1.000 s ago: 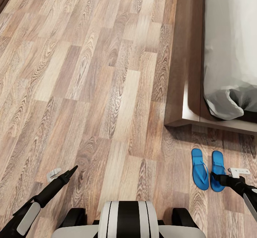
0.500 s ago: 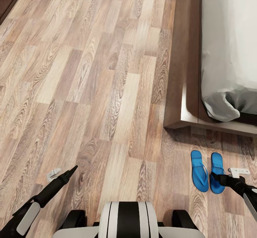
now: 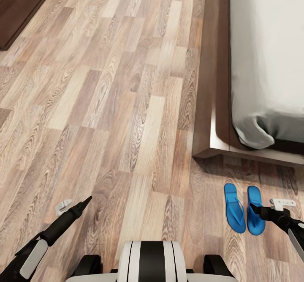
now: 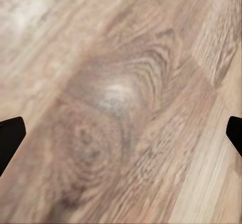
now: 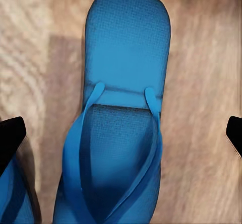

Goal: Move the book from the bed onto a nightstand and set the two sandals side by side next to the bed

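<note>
From the head camera, the two sandals point(image 3: 245, 209) lie side by side on the floor point(image 3: 126, 104), long axes parallel, just off the bed's point(image 3: 270, 62) foot corner. The right tool point(image 3: 254, 208) hangs directly over the right-hand sandal; the left tool point(image 3: 86, 200) is well apart.

Left wrist: bare planks, fingers spread, empty.

Right wrist: fingers spread, empty, straddling one sandal point(image 5: 121, 133) lengthwise.

Two sandals point(image 3: 245, 209) lie side by side on the floor point(image 3: 126, 125) under the right claw point(image 3: 253, 208), the bed point(image 3: 261, 62) beyond them.
</note>
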### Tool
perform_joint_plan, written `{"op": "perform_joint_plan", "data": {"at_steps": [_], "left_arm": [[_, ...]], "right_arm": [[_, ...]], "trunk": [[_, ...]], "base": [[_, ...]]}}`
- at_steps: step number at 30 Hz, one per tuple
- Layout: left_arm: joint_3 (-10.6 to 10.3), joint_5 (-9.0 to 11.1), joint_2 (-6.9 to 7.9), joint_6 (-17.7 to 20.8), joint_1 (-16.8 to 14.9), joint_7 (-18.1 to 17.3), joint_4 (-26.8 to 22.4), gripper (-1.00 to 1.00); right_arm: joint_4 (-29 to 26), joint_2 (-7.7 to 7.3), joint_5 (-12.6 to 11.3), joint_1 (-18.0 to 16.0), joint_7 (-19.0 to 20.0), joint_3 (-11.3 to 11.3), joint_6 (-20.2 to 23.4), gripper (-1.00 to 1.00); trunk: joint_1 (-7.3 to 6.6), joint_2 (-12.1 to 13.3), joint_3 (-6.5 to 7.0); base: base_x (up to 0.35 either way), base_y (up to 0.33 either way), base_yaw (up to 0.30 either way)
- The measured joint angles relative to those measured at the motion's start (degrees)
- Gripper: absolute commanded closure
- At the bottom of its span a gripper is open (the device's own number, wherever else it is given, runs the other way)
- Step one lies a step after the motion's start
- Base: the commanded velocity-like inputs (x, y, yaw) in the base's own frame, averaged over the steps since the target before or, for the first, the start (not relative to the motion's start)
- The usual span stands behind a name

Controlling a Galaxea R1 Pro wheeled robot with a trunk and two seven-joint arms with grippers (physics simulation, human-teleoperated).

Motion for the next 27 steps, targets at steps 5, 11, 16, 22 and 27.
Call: {"op": "perform_joint_plan", "data": {"at_steps": [5,11,16,22,27], "left_arm": [[0.0,0.0,0.00,0.0,0.0,0.0,0.0,-1.00],[0.0,0.0,0.00,0.0,0.0,-0.1,0.0,-1.00],[0.0,0.0,0.02,0.0,0.0,-0.1,0.0,-1.00],[0.1,0.0,0.07,0.0,0.0,-0.1,0.0,-1.00],[0.1,0.0,0.09,0.0,0.0,-0.1,0.0,-1.00]], "right_arm": [[0.0,0.00,0.0,0.0,0.0,-0.1,0.2,-1.00],[0.0,0.00,-0.1,0.0,0.0,-0.1,0.2,-1.00],[0.0,0.00,-0.1,0.0,0.0,-0.1,0.2,-1.00],[0.0,-0.01,-0.1,0.0,0.0,-0.1,0.2,-1.00],[-0.3,-0.01,-0.1,0.0,0.0,-0.1,0.3,-1.00]], "trunk": [[-0.02,0.0,0.23],[-0.02,0.0,0.23],[-0.02,0.0,0.23],[-0.05,0.0,0.44],[-0.18,0.1,1.55]], "base": [[0.000,0.000,0.000],[0.000,0.000,0.000],[0.000,0.000,0.000],[0.000,0.000,0.000],[0.000,0.000,0.000]]}}
